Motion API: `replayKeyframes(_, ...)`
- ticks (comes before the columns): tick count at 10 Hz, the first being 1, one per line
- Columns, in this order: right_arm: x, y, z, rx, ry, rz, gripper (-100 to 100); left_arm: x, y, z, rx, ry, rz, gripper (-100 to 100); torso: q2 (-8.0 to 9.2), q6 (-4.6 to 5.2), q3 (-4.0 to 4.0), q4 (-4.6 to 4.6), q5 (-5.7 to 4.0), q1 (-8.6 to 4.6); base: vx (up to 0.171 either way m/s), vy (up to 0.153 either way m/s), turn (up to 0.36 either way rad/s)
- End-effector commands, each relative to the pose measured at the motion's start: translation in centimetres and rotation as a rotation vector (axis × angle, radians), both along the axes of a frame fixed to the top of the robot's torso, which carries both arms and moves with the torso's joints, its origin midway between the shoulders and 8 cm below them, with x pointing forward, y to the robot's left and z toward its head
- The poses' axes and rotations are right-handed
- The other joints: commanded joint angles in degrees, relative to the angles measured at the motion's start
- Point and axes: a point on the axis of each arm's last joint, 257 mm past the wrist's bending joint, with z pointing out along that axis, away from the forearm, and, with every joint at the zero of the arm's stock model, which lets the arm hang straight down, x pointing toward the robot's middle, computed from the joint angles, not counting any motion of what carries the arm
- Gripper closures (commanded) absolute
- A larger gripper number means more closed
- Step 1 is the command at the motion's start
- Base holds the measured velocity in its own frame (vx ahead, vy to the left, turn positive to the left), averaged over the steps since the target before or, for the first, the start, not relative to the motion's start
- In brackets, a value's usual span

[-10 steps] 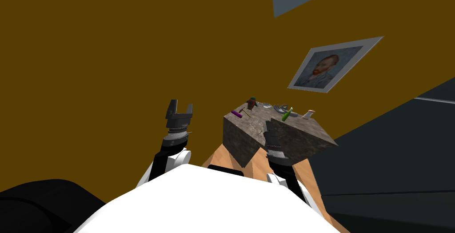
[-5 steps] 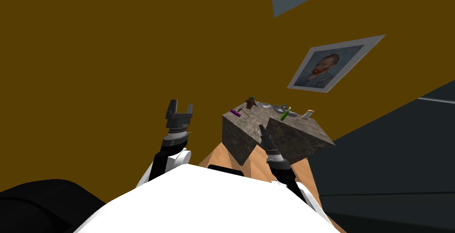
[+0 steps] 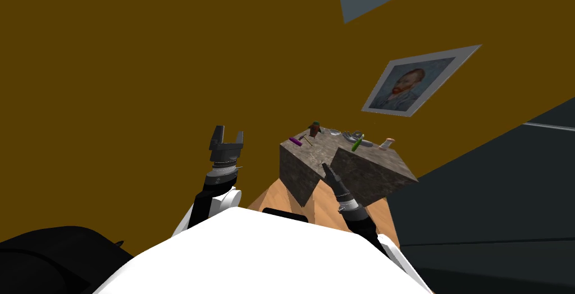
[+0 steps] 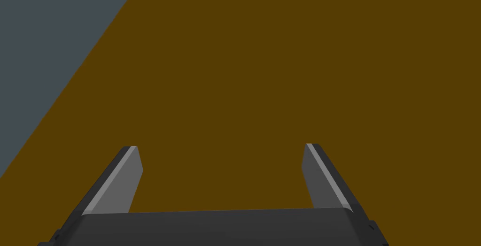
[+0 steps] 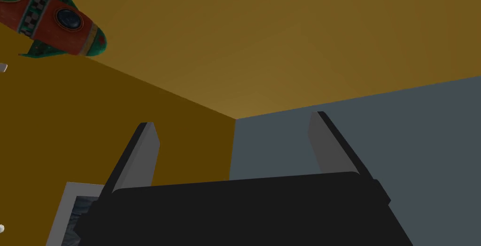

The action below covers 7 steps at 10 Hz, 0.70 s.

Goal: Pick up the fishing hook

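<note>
Empty right gripper (image 3: 325,166), blades apart, hovers at the stone block's (image 3: 323,149) near edge; a thin sliver, perhaps the fishing hook (image 3: 307,139), lies beyond, leftward.

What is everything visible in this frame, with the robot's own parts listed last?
Block: one, mottled grey stone, ahead.
Rocket toy: one, red and green, on the block's top.
Purple item: one, purple, left of the rocket.
Green item: one, green, right of the rocket.
Spool-like item: one, white, block's right corner.
Grey items: count unclear, grey, between rocket and green item.
Framed portrait: one, grey frame, on the wall.
Left end effector: one, dark, open, raised left of the block.
Right end effector: one, dark, open, at the block's near edge.
</note>
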Motion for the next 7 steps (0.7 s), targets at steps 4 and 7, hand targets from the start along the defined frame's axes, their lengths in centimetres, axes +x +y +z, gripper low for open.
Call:
replayKeyframes(4, -1.5, 1.2, -2.9, -0.148, 0.043, 0.08, -100, 0.0, 0.0, 0.0, 0.0, 0.0, 0.0, 0, -0.02, 0.0, -0.01, -0.01, -0.01, -0.09, -0.046, -0.08, 0.035)
replayKeyframes(7, -3.1, 1.9, -5.8, -0.27, 0.078, 0.15, -100, 0.0, 0.0, 0.0, 0.0, 0.0, 0.0, 0, 0.01, 0.01, 0.01, 0.0, 0.0, 0.0, -0.05, -0.073, 0.044)
